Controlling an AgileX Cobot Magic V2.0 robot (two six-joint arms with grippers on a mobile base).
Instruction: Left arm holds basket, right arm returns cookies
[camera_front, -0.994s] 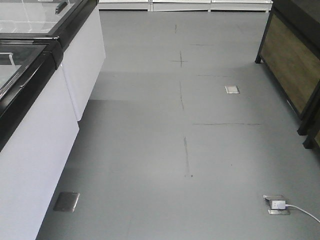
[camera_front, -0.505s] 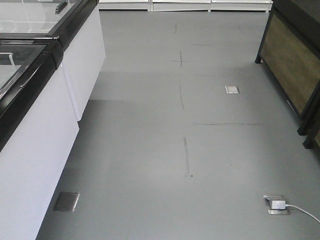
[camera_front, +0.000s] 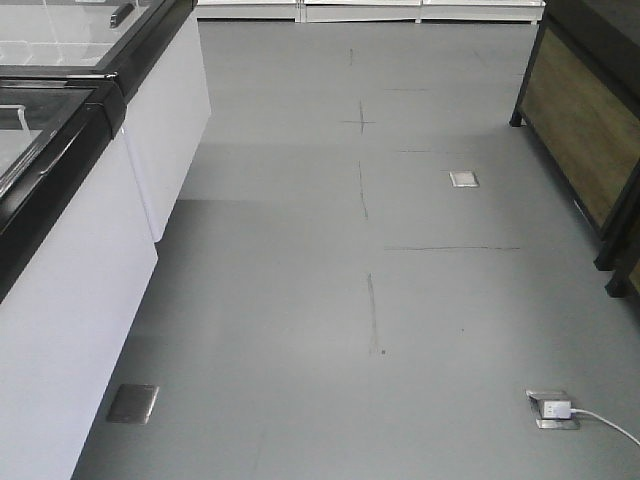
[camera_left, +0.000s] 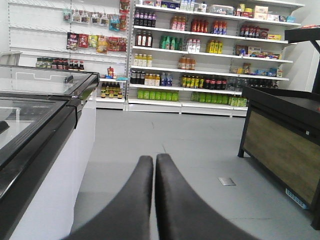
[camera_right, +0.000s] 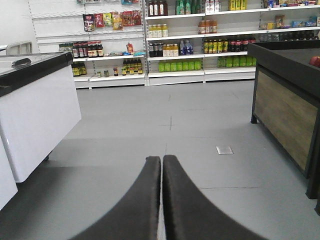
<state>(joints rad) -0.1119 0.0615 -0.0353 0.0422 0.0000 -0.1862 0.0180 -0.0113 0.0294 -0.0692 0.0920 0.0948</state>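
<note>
Left gripper (camera_left: 154, 165): the two dark fingers are pressed together along their length with nothing between them, and no basket handle is hooked on.
Right gripper (camera_right: 161, 162): the fingers are likewise pressed together and carry nothing.
Basket: it appears in no view, so where it sits relative to either gripper cannot be told.
Cookies: no blue carton shows, neither in a gripper, nor on the floor, nor legibly on the shelving.
Under and just ahead of both grippers: bare grey floor (camera_front: 300, 300) marked with thin dark lines.
Close on the left of the left gripper: a glass-topped freezer chest (camera_left: 45, 115) with a black rim and white sides runs forward alongside it. The right gripper sees the same white cabinet further to its left.
Ahead and slightly right of both grippers: a small metal floor plate (camera_right: 224, 150).
Further right of the grippers: a dark display stand (camera_left: 280, 145) with a wood-panel side.
Far ahead of the grippers: white shelves (camera_left: 200, 55) of bottles, with hanging snack packets to their left.
Done so far: judging by the empty grippers, nothing of the task shows as done.
Left to do: take up the basket with the left arm, pick out the cookies with the right and put them back on a shelf. Which shelf cannot be read from here.
</note>
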